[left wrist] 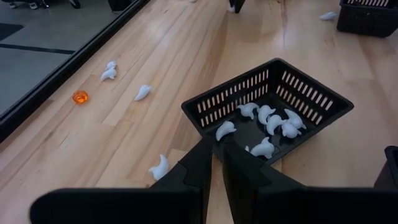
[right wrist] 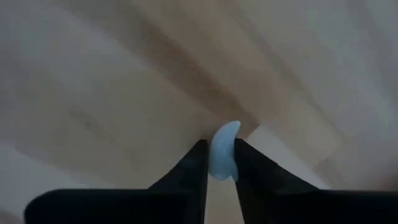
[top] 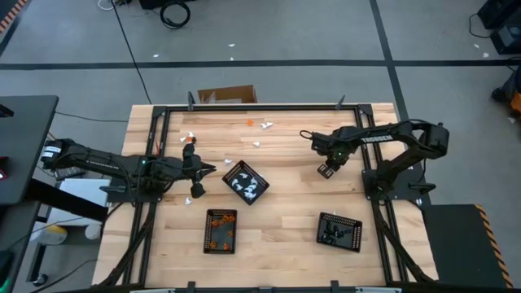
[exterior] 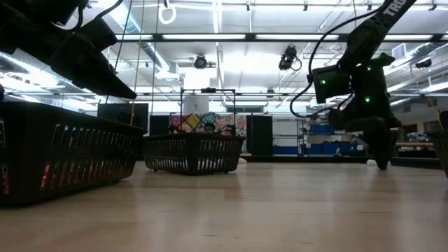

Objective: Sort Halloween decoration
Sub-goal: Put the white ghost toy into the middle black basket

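Observation:
Small white decoration pieces lie in a black tray [top: 244, 182], seen close in the left wrist view [left wrist: 273, 121]. My left gripper [left wrist: 214, 163] hangs slightly open and empty just short of that tray's near corner [top: 210, 170]. At the table's right, my right gripper [top: 324, 170] points down, shut on one white piece [right wrist: 225, 138], its tips close to the table top [exterior: 381, 162]. Loose white pieces [left wrist: 142, 93] and an orange one [left wrist: 79, 97] lie on the wood. My right gripper pinches a small white curved piece [right wrist: 222, 158] between its two fingertips. The fingers come from above, pointing down. The piece's pointed end [right wrist: 231, 129] sticks out past the tips toward the wood; whether it rests on the table or is lifted, I cannot tell.
A tray with orange pieces [top: 221, 230] and a tray with dark pieces [top: 339, 231] stand near the front edge. More loose pieces lie toward the far edge [top: 265, 125], and one white piece [left wrist: 160, 167] lies beside my left fingers. A black frame borders the table [top: 260, 107].

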Robot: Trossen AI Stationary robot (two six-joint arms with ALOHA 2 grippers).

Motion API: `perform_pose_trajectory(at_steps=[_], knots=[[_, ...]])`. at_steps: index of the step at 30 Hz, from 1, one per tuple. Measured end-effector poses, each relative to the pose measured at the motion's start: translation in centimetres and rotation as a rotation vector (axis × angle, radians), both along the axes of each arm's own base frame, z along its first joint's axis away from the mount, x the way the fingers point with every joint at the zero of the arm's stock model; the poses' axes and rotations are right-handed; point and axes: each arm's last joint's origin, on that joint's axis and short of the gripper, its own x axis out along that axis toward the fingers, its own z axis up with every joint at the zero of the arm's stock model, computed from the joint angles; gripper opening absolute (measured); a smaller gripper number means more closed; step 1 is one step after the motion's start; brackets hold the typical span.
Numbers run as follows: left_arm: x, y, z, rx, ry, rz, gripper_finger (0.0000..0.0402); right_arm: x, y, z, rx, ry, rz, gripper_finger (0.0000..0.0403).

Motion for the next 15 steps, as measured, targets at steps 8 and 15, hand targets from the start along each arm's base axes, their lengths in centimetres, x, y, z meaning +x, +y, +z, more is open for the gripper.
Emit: perform_pose_trajectory(at_steps=[8, 15], knots=[[0.0, 0.0, 0.0, 0.011, 0.003, -0.005, 0.0050, 1.6, 0.3, 1.4, -0.021, -0.053, 0.010, 0.0068], [0.0, 0.0, 0.0, 0.010, 0.004, -0.005, 0.0050, 6.1, 1.6, 4.4, 0.018, -0.354, 0.040, 0.0069]])
